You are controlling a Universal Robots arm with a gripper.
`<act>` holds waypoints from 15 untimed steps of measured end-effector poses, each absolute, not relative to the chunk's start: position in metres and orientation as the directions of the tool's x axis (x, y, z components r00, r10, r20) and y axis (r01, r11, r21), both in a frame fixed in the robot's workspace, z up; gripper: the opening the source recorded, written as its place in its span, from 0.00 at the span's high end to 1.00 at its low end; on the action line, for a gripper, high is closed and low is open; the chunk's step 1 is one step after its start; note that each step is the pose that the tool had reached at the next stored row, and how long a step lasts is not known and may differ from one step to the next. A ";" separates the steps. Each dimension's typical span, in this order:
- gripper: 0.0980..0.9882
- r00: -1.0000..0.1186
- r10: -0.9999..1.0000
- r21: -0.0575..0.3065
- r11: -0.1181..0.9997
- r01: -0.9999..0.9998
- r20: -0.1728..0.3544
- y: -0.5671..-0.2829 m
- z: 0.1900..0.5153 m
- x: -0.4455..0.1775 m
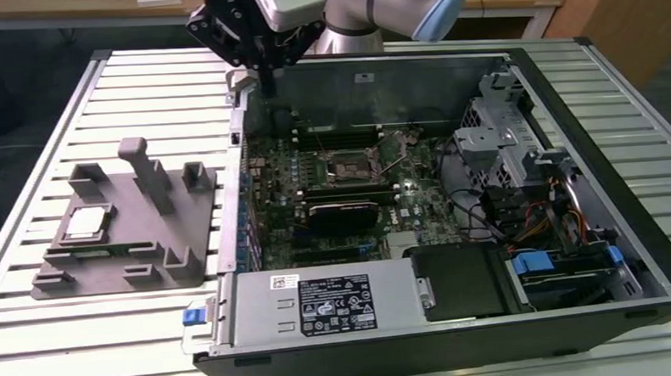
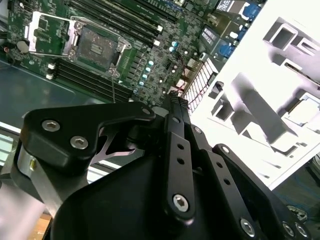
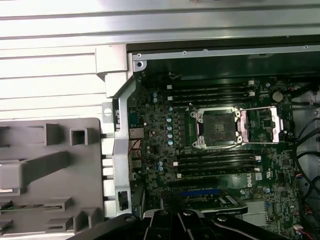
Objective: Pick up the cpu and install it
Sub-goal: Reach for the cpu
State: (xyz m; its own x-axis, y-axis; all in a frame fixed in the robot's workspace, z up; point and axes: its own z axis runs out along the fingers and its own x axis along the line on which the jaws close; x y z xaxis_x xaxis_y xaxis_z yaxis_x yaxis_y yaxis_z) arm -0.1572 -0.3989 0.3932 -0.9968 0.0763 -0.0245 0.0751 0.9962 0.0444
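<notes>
The cpu (image 1: 86,224), a small silver square, lies on the grey fixture tray (image 1: 146,256) at the exterior view's left, outside the computer case; it is also seen as a pale square, the cpu (image 2: 306,111), in the second wrist view. My gripper (image 1: 267,82) hangs above the case's far left corner, well away from the cpu, its fingers drawn together with nothing between them. Its black linkages, the gripper (image 2: 175,97) and the gripper (image 3: 172,214), show in both wrist views. The motherboard socket (image 3: 216,127) stands bare with its metal load plate (image 3: 260,125) flipped open beside it.
The open computer case (image 1: 607,185) lies on a slatted metal table (image 1: 116,350). Inside are memory slots (image 3: 215,162), a drive cage (image 1: 503,138), cables (image 1: 541,221) and a power supply (image 1: 329,303). The tray has upright posts (image 1: 142,167) near the cpu.
</notes>
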 end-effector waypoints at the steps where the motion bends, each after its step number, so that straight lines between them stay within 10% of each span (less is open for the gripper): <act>1: 0.99 -0.997 0.076 0.044 0.996 0.075 -0.024 -0.399 0.393 -0.159; 15: 0.99 -0.997 0.077 0.044 0.996 0.075 -0.024 -0.399 0.393 -0.183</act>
